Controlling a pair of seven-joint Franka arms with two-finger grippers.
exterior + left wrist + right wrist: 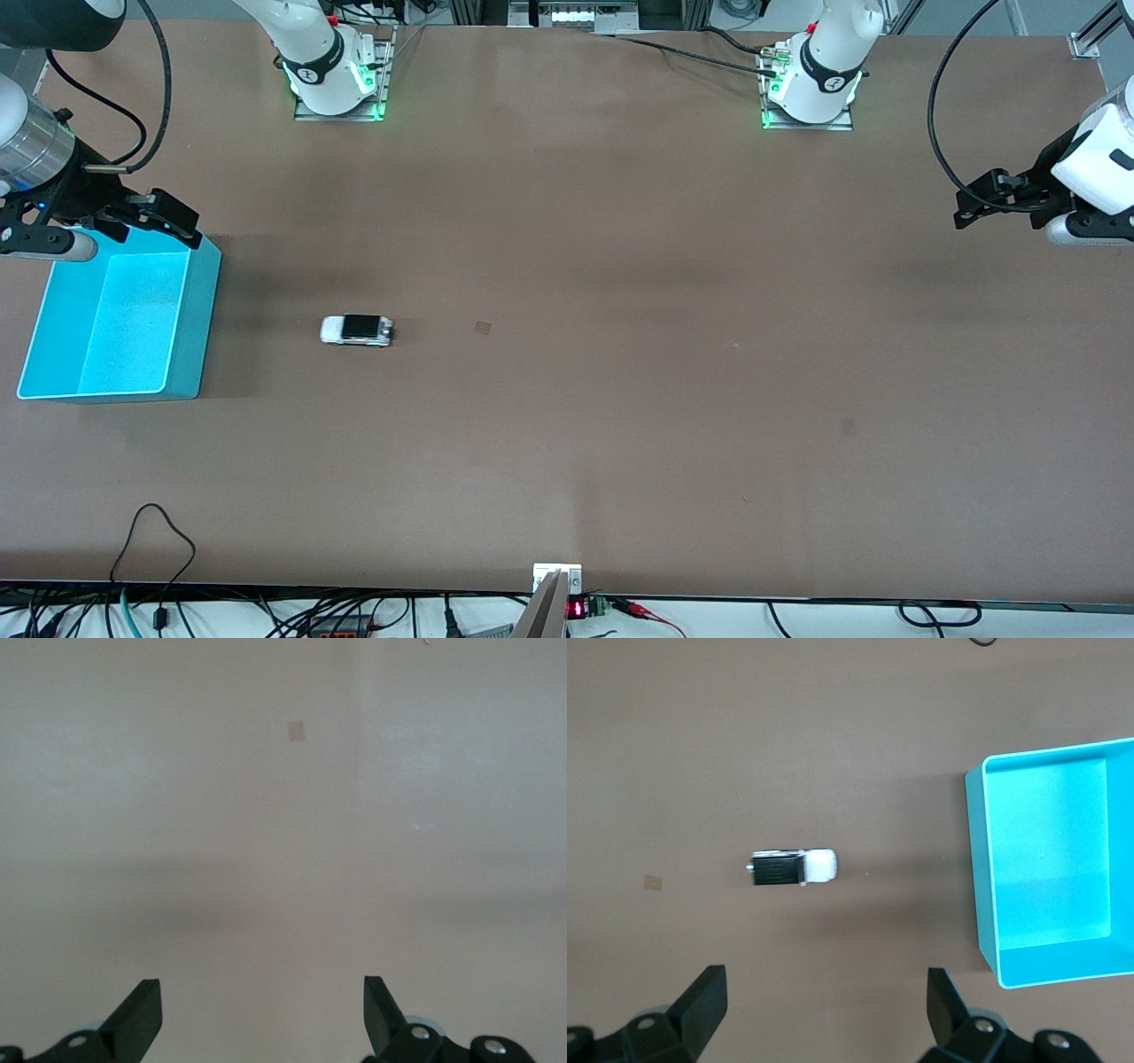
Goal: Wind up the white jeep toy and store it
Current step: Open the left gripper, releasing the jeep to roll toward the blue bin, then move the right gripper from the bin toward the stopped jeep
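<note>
The white jeep toy [356,330] sits untouched on the table [620,399] beside the empty cyan bin [197,337], so the right gripper [164,217], fingers spread and holding nothing, hangs over the bare table beside the bin ready to reach it, while the left gripper [992,199], equally spread and empty, waits over the left arm's end of the table.

White jeep toy [356,330] with black roof, cyan bin [199,328], brown table [620,399].

Right tool [168,217] hangs above the surface at the right arm's end, fingers [700,1005] spread (nothing between them). Left tool [988,199] waits raised at its own end, fingers [137,1019] likewise apart.
</note>
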